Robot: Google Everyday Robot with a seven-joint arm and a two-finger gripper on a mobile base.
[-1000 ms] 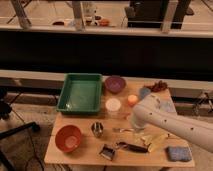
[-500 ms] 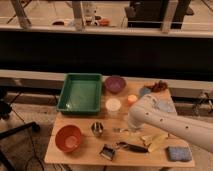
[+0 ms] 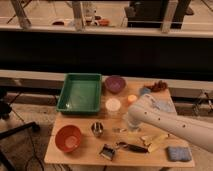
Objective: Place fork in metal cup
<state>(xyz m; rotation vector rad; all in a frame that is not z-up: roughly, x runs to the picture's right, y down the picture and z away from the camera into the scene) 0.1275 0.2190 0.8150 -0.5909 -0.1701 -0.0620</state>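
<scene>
**Gripper low beside fork, cup close by**

The gripper (image 3: 130,123) hangs low near the desk's middle; I cannot tell whether it grasps anything. Just beside it the thin all-silver metal fork (image 3: 119,130) seems to lie flat. Its long axis runs roughly toward the left edge and the small shiny steel cup (image 3: 97,129). A skewed pinch could spin it away.
</scene>
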